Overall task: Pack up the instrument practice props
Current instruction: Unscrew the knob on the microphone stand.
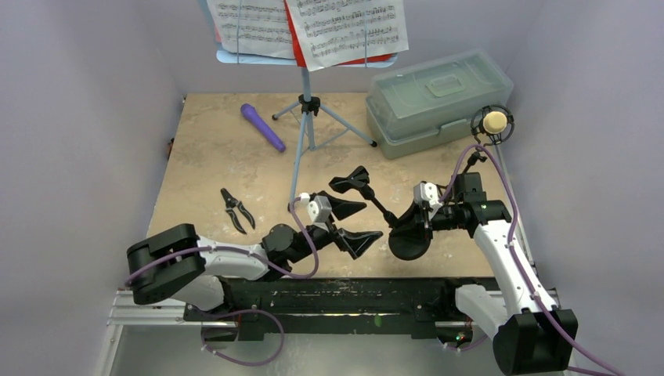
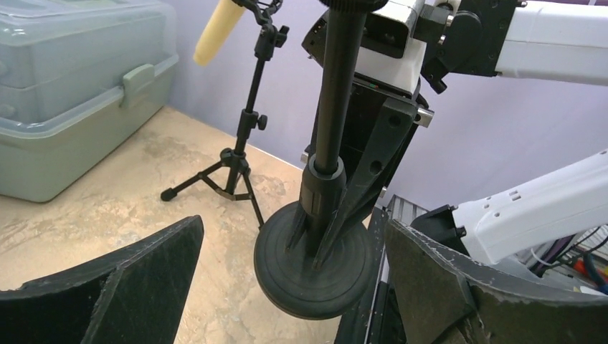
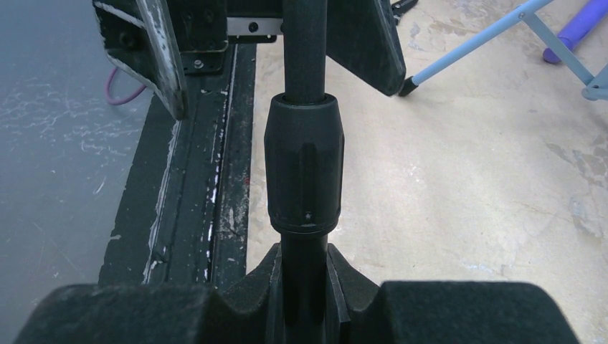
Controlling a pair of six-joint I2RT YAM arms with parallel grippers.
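My right gripper is shut on the pole of the black round-base mic holder and holds it tilted near the table's front edge; its clip points to the far left. My left gripper stands open just left of the round base, with its fingers apart on either side and not touching it. At the right edge the tan microphone sits in the tripod holder. The purple microphone lies at the far left. The pale-blue music rack holds sheet-music pages.
The translucent grey-green lidded box stands shut at the far right. A pair of black-handled pliers lies on the table to the left of my left gripper. Walls close in the table on three sides.
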